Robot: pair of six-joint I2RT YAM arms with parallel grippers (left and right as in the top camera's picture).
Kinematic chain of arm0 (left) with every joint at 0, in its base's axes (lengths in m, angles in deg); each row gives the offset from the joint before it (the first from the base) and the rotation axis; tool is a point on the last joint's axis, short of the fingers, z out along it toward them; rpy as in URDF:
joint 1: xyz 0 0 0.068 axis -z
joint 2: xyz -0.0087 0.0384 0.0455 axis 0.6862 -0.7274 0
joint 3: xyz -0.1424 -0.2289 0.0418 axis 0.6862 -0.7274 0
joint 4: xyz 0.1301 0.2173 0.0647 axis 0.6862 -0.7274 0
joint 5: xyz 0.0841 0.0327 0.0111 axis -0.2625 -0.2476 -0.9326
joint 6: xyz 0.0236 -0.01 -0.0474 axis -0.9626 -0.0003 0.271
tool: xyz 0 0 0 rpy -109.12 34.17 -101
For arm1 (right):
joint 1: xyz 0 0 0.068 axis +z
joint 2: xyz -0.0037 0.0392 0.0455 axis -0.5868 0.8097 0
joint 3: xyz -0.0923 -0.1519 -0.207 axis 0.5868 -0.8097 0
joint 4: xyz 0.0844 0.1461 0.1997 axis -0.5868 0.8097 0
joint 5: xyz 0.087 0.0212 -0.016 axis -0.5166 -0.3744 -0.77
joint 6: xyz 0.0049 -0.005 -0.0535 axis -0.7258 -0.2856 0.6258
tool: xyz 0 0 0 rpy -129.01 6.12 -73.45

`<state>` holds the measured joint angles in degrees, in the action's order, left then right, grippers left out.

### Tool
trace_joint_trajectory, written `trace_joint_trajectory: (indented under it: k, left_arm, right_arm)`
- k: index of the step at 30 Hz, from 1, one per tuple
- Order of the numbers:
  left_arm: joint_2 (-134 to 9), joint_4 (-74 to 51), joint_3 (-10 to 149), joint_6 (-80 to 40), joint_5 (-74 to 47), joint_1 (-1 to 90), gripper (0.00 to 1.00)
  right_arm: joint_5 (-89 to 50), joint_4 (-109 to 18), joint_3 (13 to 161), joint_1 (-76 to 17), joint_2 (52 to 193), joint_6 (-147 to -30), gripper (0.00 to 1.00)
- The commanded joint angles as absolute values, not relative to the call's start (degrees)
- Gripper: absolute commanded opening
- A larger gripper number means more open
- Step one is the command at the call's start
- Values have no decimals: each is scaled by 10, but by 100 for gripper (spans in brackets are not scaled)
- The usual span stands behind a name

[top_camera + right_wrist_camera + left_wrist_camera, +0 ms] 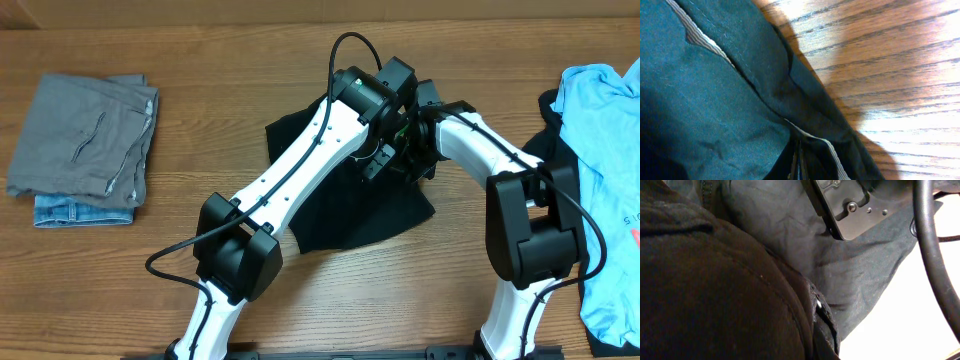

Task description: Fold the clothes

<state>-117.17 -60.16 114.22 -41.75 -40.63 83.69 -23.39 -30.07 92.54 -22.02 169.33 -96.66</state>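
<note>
The black garment (350, 215) lies on the wooden table (200, 60) at the centre, partly bunched under both arms. My left gripper (380, 160) and right gripper (412, 150) meet close together over its upper right part. In the left wrist view black fabric (715, 280) fills the frame and hides the jaws; folds gather at the bottom edge, as if pinched. The right gripper's body (850, 205) shows at the top of that view. In the right wrist view my fingertips (796, 167) are closed on a seamed fold of the garment (705, 100).
A folded grey piece (85, 135) lies on a denim piece (80, 210) at the far left. A light blue T-shirt (605, 150) lies at the right edge over a dark piece (545, 140). Bare wood (890, 60) shows beside the garment.
</note>
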Motion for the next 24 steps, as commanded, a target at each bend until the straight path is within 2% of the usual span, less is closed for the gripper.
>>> trace_joint_trajectory:
  k: [1, 14, 18, 21, 22, 23, 24]
  left_arm:
    - [-1172, -585, 1146, -402, -388, 841, 7]
    - [-1173, -539, 1102, -393, -383, 842, 9]
    - [-1173, -486, 1060, -363, -383, 842, 4]
    - [-1173, -457, 1056, -341, -380, 842, 4]
    - [-1173, -452, 1056, -340, -377, 842, 8]
    - [-1173, -446, 1056, -339, -367, 842, 20]
    - [-1173, -443, 1055, -339, -358, 842, 47]
  right_arm:
    - [-233, -274, 933, -242, 1662, -950, 4]
    - [-237, -234, 937, -336, 1624, -905, 4]
    - [-229, -234, 937, -348, 1624, -906, 4]
    - [-229, -230, 937, -357, 1624, -905, 4]
    - [-229, -229, 937, -357, 1624, -905, 4]
    - [-229, -228, 937, -357, 1624, -905, 4]
    - [-229, -228, 937, -357, 1624, -905, 4]
